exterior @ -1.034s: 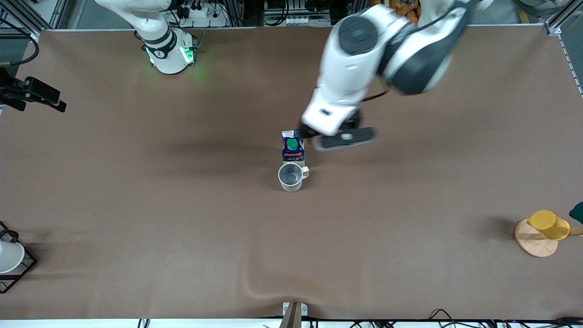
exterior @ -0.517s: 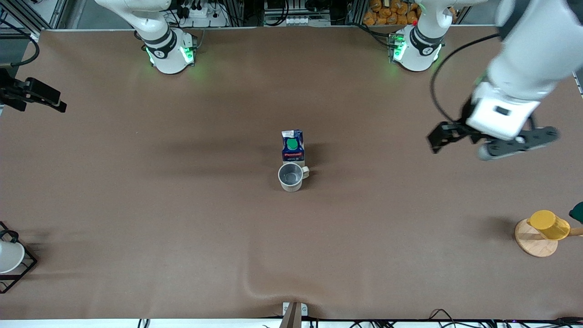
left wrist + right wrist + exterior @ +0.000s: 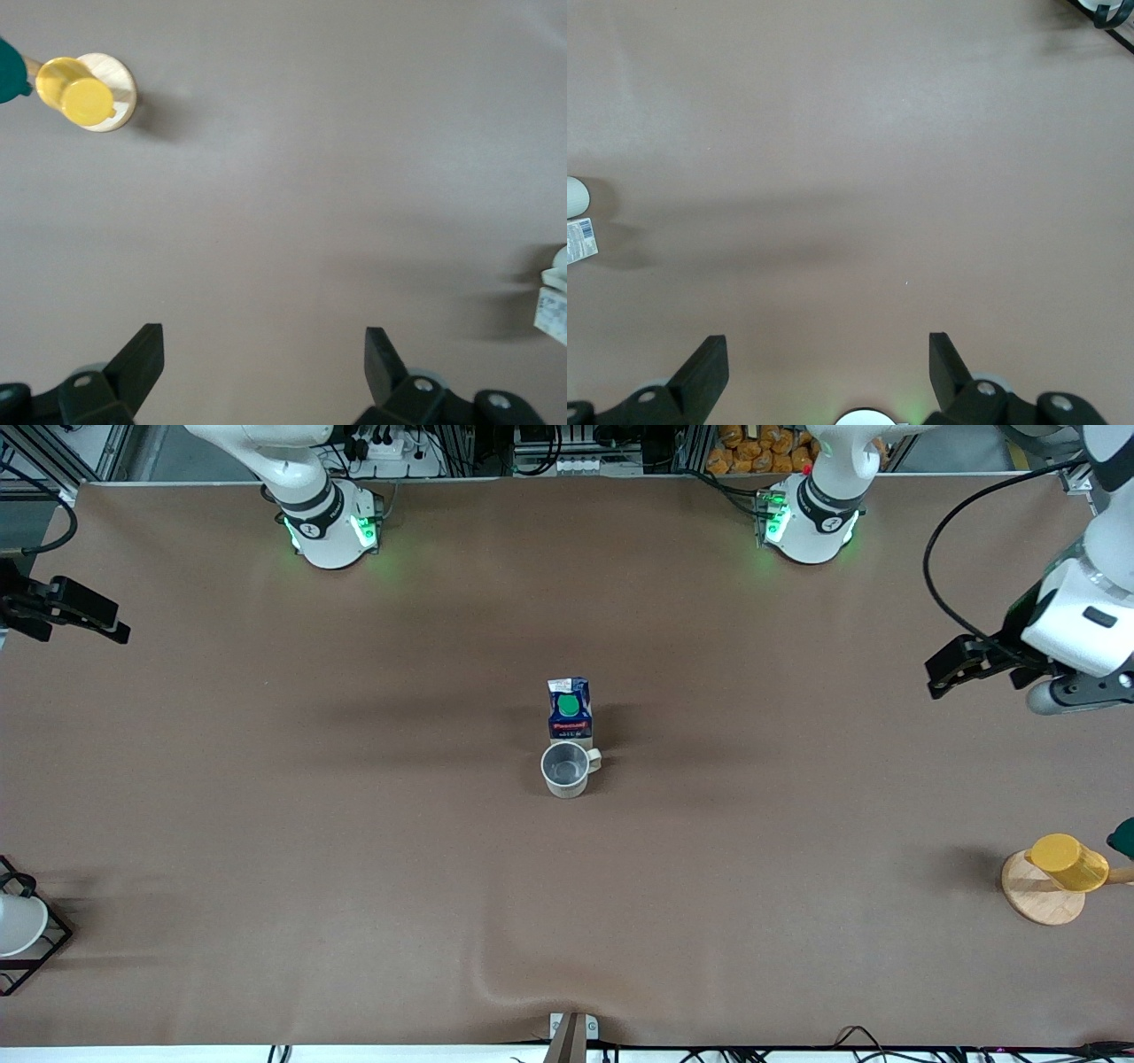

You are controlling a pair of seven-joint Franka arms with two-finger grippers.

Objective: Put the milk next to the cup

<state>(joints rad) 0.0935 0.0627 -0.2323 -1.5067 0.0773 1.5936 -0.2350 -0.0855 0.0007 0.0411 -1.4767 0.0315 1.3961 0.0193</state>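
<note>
1. The small dark-blue gable-top milk carton (image 3: 570,708) with its round green cap stands upright at the centre of the brown counter (image 3: 354,824), nothing holding it.
2. The cream-white ceramic mug (image 3: 567,770) with the grey inside sits directly below the carton in the front frame, just beside it; I cannot tell whether they touch. Its handle points toward the left arm's end of the counter.
3. The left hand (image 3: 1036,682) hangs at the right edge of the frame over bare counter, well apart from the carton, fingers (image 3: 142,359) spread wide and empty.
4. The right hand (image 3: 824,367) waits with its fingers equally wide apart, holding nothing, over bare counter.
5. A yellow cup (image 3: 1067,862) hangs on a wooden mug stand with a round base at lower right.
6. A black wire rack (image 3: 27,948) with a white cup (image 3: 18,924) sits at lower left.
</note>
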